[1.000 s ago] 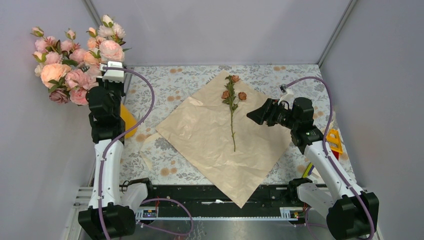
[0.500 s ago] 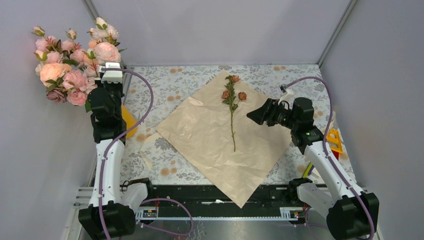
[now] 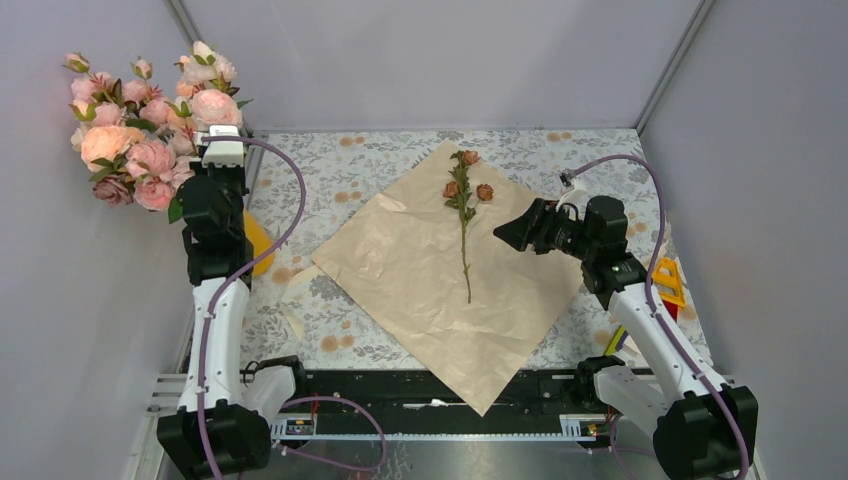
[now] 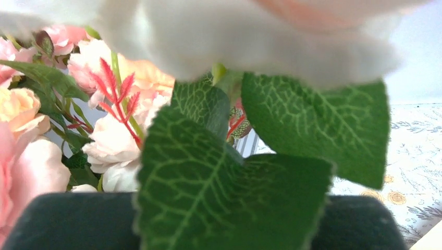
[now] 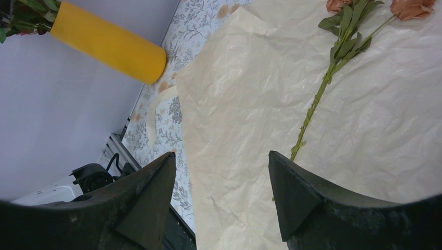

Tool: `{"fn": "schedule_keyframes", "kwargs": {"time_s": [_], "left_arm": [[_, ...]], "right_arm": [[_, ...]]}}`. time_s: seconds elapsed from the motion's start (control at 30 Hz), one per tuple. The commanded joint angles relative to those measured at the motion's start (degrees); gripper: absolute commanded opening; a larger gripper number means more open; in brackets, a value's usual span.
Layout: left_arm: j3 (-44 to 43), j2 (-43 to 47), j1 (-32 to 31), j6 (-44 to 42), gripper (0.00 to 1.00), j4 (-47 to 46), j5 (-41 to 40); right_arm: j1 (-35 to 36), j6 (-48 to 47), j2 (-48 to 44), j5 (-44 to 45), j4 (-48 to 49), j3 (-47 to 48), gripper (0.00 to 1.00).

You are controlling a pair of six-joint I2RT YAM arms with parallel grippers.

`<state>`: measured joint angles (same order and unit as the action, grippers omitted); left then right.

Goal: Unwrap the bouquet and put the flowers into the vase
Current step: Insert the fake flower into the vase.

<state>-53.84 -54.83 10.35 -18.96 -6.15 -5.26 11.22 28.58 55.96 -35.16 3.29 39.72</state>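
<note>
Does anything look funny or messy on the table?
Yes. The crinkled paper lies crooked, its near corner poking past the tablecloth onto the black rail. The flowers lie on it, not in the yellow vase.

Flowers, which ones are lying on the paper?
The small brownish roses, on one thin stem, lie on the paper. The big pink bunch is off it, at the far left corner.

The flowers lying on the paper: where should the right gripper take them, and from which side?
Probably the bare lower stem, from above, jaws closing across it. The flowers lie flat on the paper, heads and leaves bunched at the far end; the right gripper is open beside them.
</note>
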Motion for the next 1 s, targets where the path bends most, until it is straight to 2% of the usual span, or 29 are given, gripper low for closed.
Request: {"fn": "schedule_keyframes", "kwargs": {"time_s": [0.0, 0.27, 0.57, 0.97], "left_arm": [[2.4, -1.28, 0.55, 3.34, 0.11, 5.02, -3.89], [1.64, -0.02, 0.55, 4.89, 0.19, 5.85, -3.12], [-0.82, 1.48, 0.51, 6.11, 0.42, 8.62, -0.37], [-1.74, 4.79, 0.55, 6.44, 0.53, 9.63, 4.64]], "right_arm": [[-0.24, -0.45, -1.22, -0.79, 1.15, 0.06, 0.72], [-0.24, -0.73, -1.69, -0.7, 0.49, 0.29, 0.72], [-0.24, -0.59, -1.63, -0.79, 0.58, 0.35, 0.72], [-0.23, -0.67, -1.66, -0.88, 0.65, 0.11, 0.72]]}}
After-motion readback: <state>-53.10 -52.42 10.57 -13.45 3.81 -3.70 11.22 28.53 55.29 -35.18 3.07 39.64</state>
